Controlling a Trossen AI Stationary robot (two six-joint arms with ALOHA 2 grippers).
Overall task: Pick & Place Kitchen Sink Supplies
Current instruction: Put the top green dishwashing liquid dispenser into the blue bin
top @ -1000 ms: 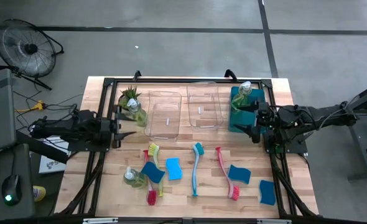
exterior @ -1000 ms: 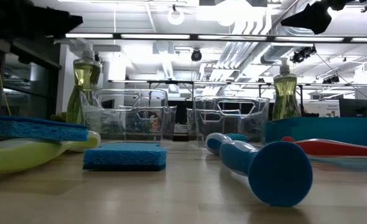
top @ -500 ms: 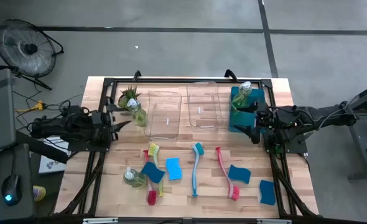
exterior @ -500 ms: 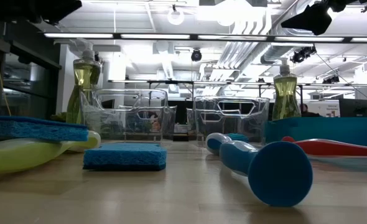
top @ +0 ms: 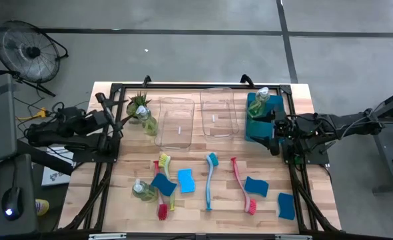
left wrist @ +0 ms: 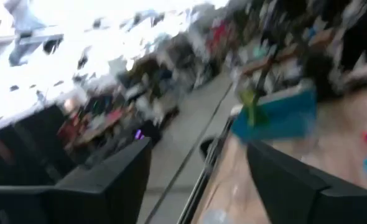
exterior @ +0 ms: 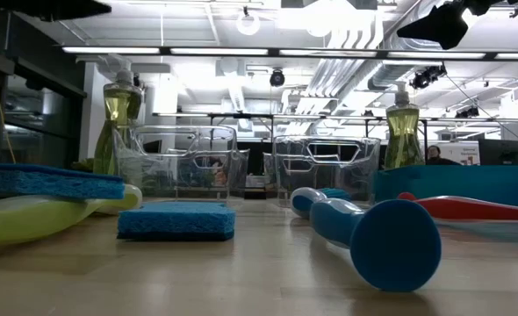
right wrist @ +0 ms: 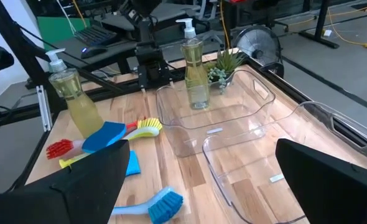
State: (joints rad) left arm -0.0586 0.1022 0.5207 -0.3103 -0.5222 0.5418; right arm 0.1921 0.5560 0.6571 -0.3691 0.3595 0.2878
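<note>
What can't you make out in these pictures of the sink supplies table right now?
- Left wrist view: motion blur smears everything; only a teal bin and wood are guessable.
- Low view: the blue sponge and teal brush up close block the items behind them; the pincers show only as dark shapes in the top corners.
- High view: the soap bottle in the teal bin is partly hidden by the right pincer.
- High view: bottle labels are too small.

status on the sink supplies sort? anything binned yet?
Done: one soap bottle stands in the teal bin. Both clear bins look empty.
In hand: nothing. The left gripper is open by the plant; the right gripper is open over the teal bin.
Left: four sponges, four brushes and two more bottles lie loose on the table.
</note>
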